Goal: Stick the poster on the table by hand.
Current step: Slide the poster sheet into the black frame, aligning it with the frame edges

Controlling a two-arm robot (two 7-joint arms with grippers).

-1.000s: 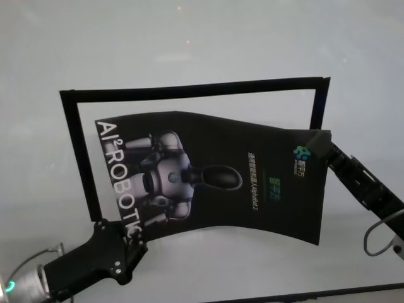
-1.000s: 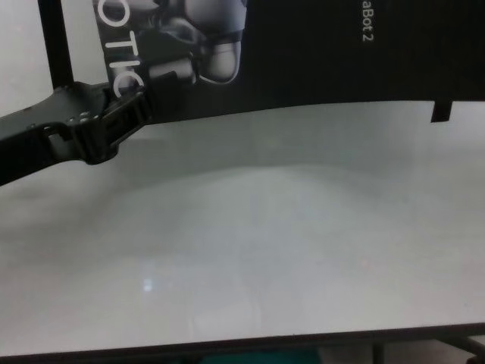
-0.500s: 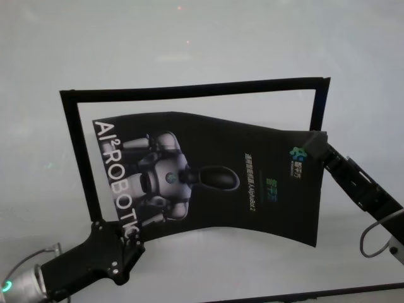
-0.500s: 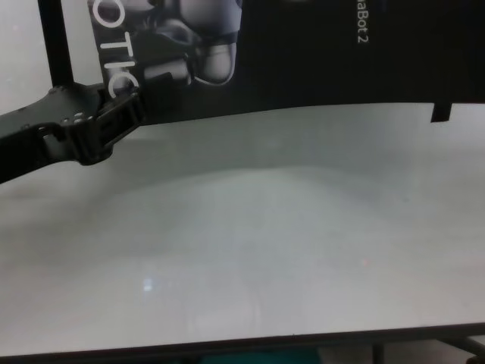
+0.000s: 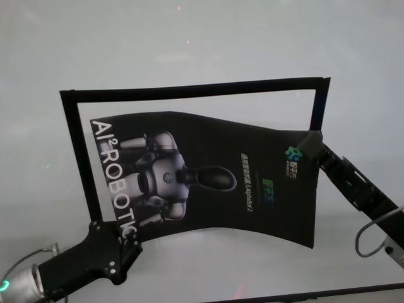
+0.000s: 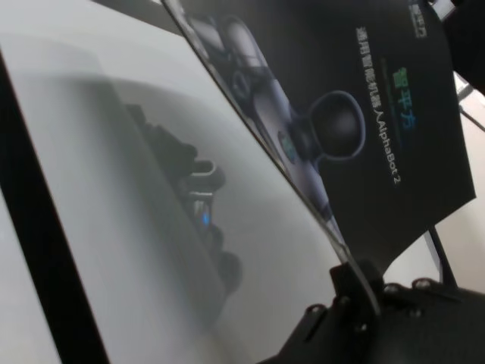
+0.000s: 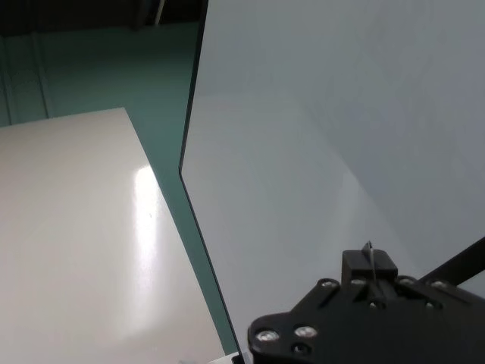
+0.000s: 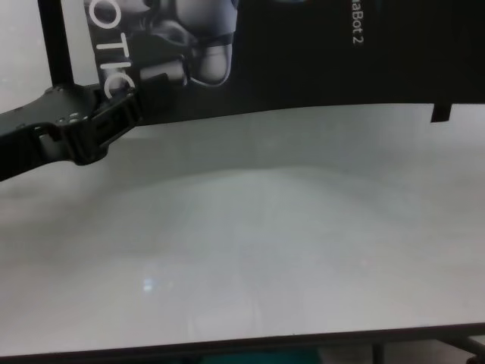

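The left gripper (image 5: 124,235) pinches the near-left corner of the poster (image 5: 214,180) and the right gripper (image 5: 311,144) clamps its far-right corner, holding the bowed sheet over the table (image 5: 189,38), inside a black tape frame (image 5: 189,91)

2 black tape strips (image 5: 189,91) form a corner; grey cable (image 5: 369,237) nearby.

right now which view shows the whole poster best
The head view: the poster appears entire there, all edges visible, held between the left gripper and right gripper. The chest view shows only its lower edge, the left wrist view a steep slant, and the right wrist view only a thin edge in the gripper.
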